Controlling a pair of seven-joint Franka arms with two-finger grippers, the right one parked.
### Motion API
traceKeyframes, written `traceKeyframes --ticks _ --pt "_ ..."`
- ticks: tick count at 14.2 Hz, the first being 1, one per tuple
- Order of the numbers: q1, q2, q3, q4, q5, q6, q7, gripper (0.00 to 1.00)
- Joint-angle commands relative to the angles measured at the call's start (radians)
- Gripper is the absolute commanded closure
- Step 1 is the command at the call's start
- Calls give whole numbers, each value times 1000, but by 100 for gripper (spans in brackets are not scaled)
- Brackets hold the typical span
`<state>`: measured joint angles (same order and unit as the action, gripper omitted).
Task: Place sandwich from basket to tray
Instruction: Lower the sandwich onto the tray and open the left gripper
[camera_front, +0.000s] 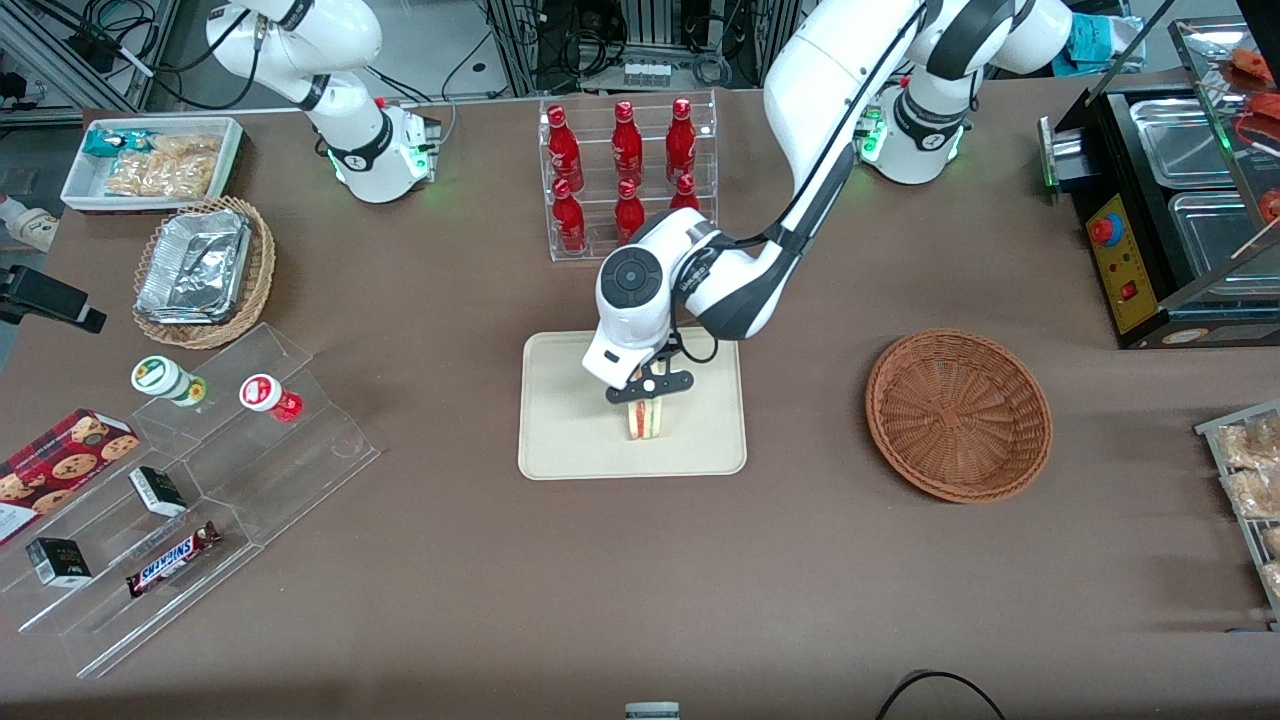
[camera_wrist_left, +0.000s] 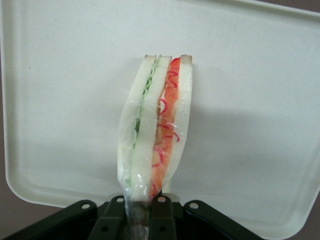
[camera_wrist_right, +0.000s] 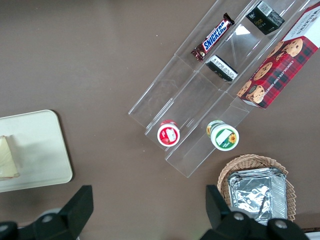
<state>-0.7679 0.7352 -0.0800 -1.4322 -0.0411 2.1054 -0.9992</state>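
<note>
Left gripper (camera_front: 648, 396) over the cream tray (camera_front: 560, 440), clamped on the top edge of the sandwich (camera_front: 646, 419). Sandwich upright above the tray's middle, nearer the wrist camera than the front; contact with the tray surface impossible to judge. In the wrist view, fingers (camera_wrist_left: 162, 220) pinching the wedge's (camera_wrist_left: 155, 130) narrow end, fingertips cut off at the frame edge; green and red filling layers plain along the edge, tray (camera_wrist_left: 260, 100) filling the background. Reddish-brown wicker basket (camera_front: 958, 414) well apart toward the working arm's end, holding nothing. From the parked wrist, only a corner of the sandwich (camera_wrist_right: 7, 160) and tray (camera_wrist_right: 45, 150) visible.
</note>
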Motion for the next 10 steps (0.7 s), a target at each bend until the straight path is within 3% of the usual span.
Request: traceKeyframes --ticks 1,3,4,5,6,10 --pt "1 24 -6 29 -8 -2 -9 92" --pt "1 39 -6 26 -31 25 -15 84" --pt "1 39 -6 25 -52 34 -27 69" --pt "1 38 -6 29 -63 35 -30 14" --pt "1 33 -6 29 -65 35 -35 0" --pt "-1 -22 -3 30 -49 13 -73 0"
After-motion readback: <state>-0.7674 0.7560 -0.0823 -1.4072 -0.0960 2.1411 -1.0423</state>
